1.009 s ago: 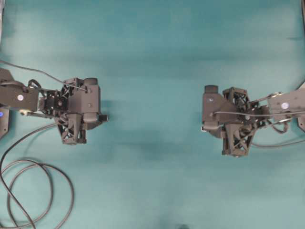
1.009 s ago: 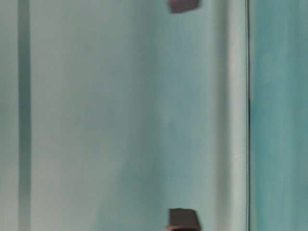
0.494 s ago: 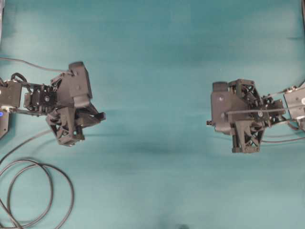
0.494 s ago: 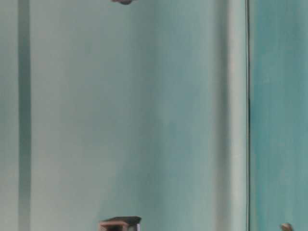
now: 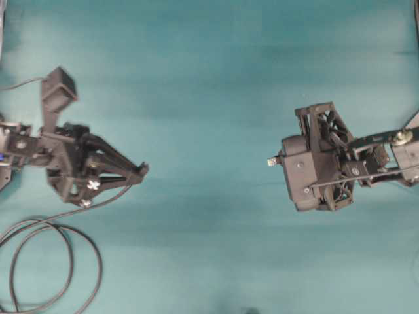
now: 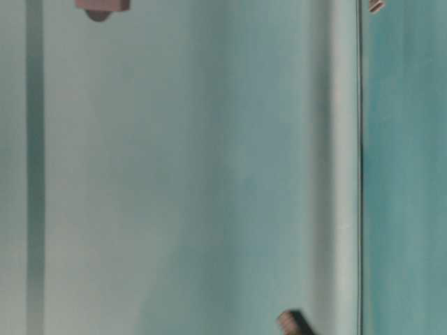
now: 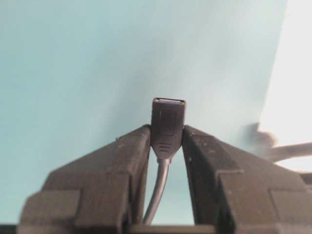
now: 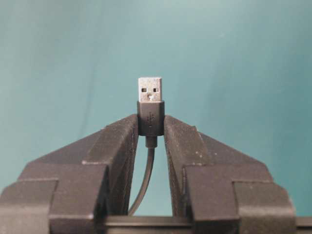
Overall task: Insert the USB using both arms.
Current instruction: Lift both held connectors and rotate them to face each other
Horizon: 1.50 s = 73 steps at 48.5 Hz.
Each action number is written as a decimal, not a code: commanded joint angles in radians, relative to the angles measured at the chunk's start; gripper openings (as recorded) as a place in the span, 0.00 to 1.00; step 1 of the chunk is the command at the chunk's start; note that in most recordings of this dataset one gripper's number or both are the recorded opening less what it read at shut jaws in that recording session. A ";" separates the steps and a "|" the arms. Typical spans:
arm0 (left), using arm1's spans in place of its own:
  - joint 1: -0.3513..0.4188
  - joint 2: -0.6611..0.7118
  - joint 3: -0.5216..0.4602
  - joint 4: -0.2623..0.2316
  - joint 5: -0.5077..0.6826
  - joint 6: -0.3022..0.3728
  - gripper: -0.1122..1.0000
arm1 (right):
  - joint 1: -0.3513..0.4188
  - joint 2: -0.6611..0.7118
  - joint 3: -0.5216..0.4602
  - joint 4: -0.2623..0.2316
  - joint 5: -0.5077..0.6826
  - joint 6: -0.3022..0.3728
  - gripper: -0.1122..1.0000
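Note:
My right gripper [image 5: 275, 161] [image 8: 151, 123] is shut on the USB [image 8: 150, 104], a small dark plug. Its silvery tip [image 5: 271, 161] sticks out past the fingertips and points left toward the other arm. A thin dark cable runs back between the fingers. My left gripper [image 5: 140, 172] [image 7: 166, 135] is shut on the blunt socket end [image 7: 168, 121] of the grey cable, with its open mouth facing forward. The two grippers face each other across a wide gap, both held above the teal table [image 5: 209, 78].
The grey cable lies in loops [image 5: 55, 261] on the table at the front left, under the left arm. In the table-level view only small dark bits of the arms show at the top [image 6: 103, 6] and bottom [image 6: 296, 322] edges.
Both wrists have rolled: the left camera box swung up and back, and the right wrist turned partway. The right gripper's tip moved a little left. Both holds are unchanged.

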 commanded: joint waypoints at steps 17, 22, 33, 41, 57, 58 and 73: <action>-0.109 -0.063 0.120 0.032 -0.232 -0.362 0.29 | 0.117 -0.094 0.110 -0.511 0.109 0.551 0.29; -0.110 -0.063 0.126 0.032 -0.259 -0.399 0.29 | 0.161 -0.089 0.143 -0.655 0.181 0.680 0.29; -0.172 -0.038 0.164 0.064 -0.420 -0.653 0.29 | 0.184 -0.067 0.176 -0.798 0.225 0.710 0.29; -0.147 0.098 0.137 0.172 -0.548 -0.811 0.29 | 0.184 -0.075 0.215 -0.871 0.225 0.698 0.29; 0.064 0.598 0.005 0.333 -1.250 -0.845 0.29 | 0.184 -0.225 0.321 -1.032 0.224 0.624 0.29; 0.067 0.617 0.003 0.339 -1.275 -0.850 0.29 | 0.184 -0.227 0.322 -1.034 0.221 0.615 0.29; 0.081 0.623 -0.018 0.382 -1.292 -0.894 0.29 | 0.184 -0.153 0.270 -1.034 0.156 0.482 0.29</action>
